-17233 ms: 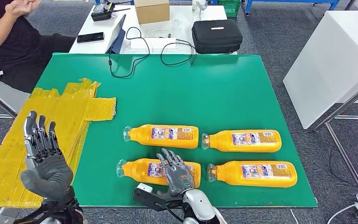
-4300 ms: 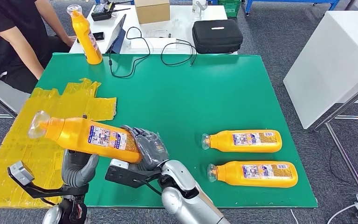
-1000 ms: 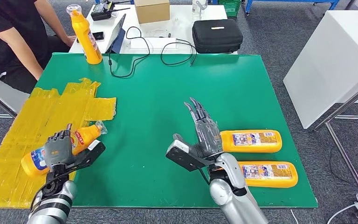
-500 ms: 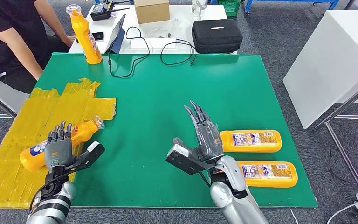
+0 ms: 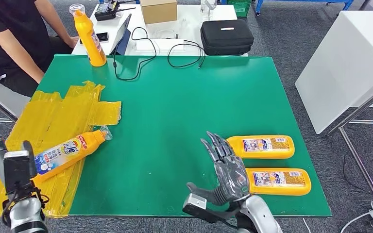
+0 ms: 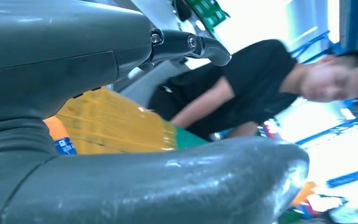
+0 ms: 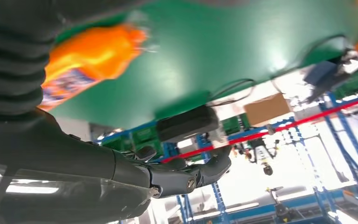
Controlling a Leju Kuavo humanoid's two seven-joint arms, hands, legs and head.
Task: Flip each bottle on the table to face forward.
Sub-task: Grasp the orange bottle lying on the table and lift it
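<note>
Currently hovering open-fingered, right hand (image 5: 226,167), empty, beside two lying orange plastic bottles (image 5: 260,146) at four o'clock. Left hand (image 5: 10,167) state: open, empty. Could nudge nearer bottle (image 5: 278,181) rolling off if lowered carelessly.

Orange bottles (image 5: 261,146), green table (image 5: 184,97)

1. Four orange bottles: one upright bottle (image 5: 89,35) at the far left corner, one lying bottle (image 5: 68,153) on the yellow sheets, two lying side by side at the right, far bottle (image 5: 261,146) and near bottle (image 5: 278,181).
2. One green table (image 5: 184,111).
3. One black case (image 5: 226,37).
4. One cardboard box (image 5: 158,10).
5. One person (image 5: 9,39).
</note>
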